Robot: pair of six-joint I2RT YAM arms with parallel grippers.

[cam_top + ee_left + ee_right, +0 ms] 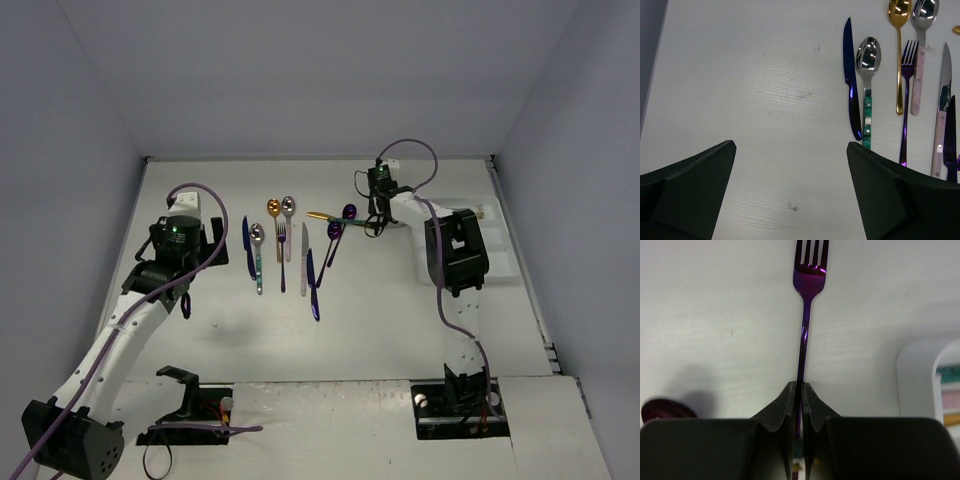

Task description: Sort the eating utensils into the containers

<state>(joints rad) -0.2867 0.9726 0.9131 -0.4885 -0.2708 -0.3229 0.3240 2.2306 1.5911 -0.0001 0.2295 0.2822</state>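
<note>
My right gripper (800, 385) is shut on the handle of a purple fork (810, 282), whose tines point away over the table. Seen from above, this gripper (378, 215) sits at the right end of the spread of utensils. The white tray (497, 245) lies just to its right, partly hidden by the arm; its rounded corner (920, 375) shows with coloured handles inside. My left gripper (790, 145) stands open over bare table, left of a dark blue knife (851, 95) and a teal-handled spoon (868, 60). It is the one on the left in the top view (190, 235).
Several utensils lie in a row mid-table: a gold spoon (274, 225), a pink-handled spoon (288, 222), a purple fork (281, 255), a pink-handled knife (304, 258), a blue knife (313, 290), and purple spoons (333, 240). A purple spoon bowl (660, 407) lies left of the right fingers.
</note>
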